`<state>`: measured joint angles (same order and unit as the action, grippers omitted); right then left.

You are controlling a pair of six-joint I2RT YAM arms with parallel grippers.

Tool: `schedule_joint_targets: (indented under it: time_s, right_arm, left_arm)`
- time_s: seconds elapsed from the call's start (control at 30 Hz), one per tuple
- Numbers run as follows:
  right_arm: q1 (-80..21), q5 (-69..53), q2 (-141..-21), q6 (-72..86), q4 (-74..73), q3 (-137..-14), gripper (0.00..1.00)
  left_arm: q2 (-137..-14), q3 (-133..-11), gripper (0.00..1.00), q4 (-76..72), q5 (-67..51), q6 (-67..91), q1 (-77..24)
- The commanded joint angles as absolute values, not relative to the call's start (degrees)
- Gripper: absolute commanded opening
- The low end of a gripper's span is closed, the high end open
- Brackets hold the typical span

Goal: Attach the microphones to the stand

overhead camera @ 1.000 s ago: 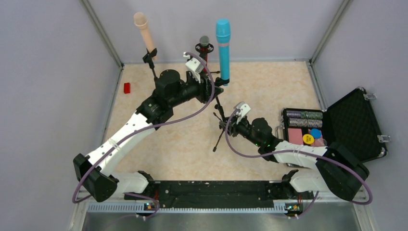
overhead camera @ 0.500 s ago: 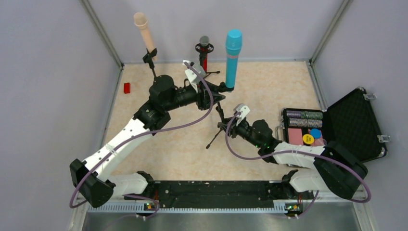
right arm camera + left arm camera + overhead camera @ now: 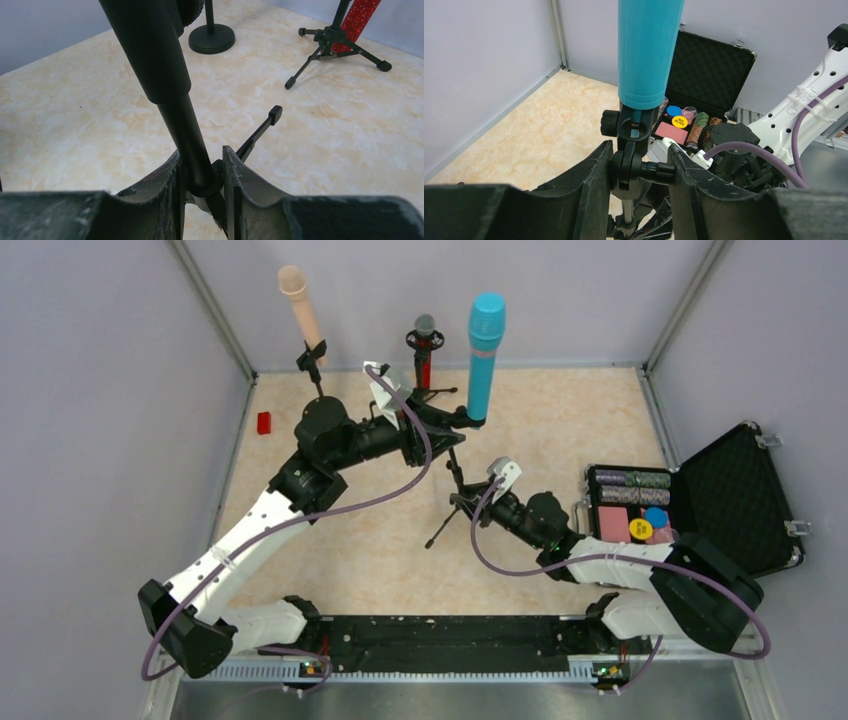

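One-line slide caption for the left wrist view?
Left tool clamps the mic clip of the stand holding the light-blue microphone, open chip case behind.

Blue microphone (image 3: 650, 50) head — beyond frame

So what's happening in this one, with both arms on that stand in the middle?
Both arms are on the middle tripod stand. The right gripper is clamped on its pole low down, apparently steadying it. The left gripper has its fingers closed on the swivel joint under the clip, where the light-blue microphone sits upright. The peach microphone and the red microphone are already mounted at the back.
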<state>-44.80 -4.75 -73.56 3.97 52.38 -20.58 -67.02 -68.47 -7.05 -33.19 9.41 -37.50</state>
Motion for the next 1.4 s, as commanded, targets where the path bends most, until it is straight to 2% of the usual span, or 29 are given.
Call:
schedule_joint_targets:
  time_s: [0.0, 0.1, 0.2, 0.33, 0.47, 0.53, 0.77, 1.07, 1.37]
  right_arm:
    - [-44.3, -1.4, -75.3, 5.5, 44.5, -19.1, 0.00]
    - [-44.3, -1.4, -74.1, 5.5, 43.4, -19.9, 0.01]
    - [-44.3, -1.2, -72.3, 5.6, 42.0, -20.5, 0.10]
    - [-44.3, 2.4, -68.8, 7.4, 41.1, -20.9, 0.36]
    - [-44.2, 1.4, -64.5, 8.1, 41.8, -21.0, 0.70]
    - [-44.2, -0.5, -62.5, 7.8, 40.9, -22.2, 0.81]
    - [-43.5, -6.9, -59.4, 8.2, 37.8, -25.8, 0.88]
    - [-41.5, -12.5, -58.8, 10.6, 37.8, -26.6, 0.89]
    - [-37.7, -15.2, -58.1, 14.8, 39.8, -24.1, 0.89]
  left_arm:
    - [-59.5, -74.8, 0.00, -23.0, -36.0, 13.9, -37.9]
    - [-59.6, -74.2, 0.00, -21.7, -34.9, 12.9, -37.9]
    - [-59.7, -73.8, 0.00, -20.4, -33.7, 12.1, -37.9]
    - [-59.3, -73.6, 0.00, -18.9, -32.3, 10.9, -37.9]
    - [-59.4, -73.4, 0.00, -17.2, -31.5, 9.6, -37.9]
    - [-59.8, -73.7, 0.00, -15.5, -30.9, 8.9, -37.9]
    - [-60.4, -73.5, 0.00, -13.1, -28.8, 7.3, -37.9]
    - [-61.4, -72.4, 0.00, -8.5, -20.4, 4.7, -37.7]
    - [-64.3, -70.3, 0.00, -9.9, -20.5, 5.9, -35.8]
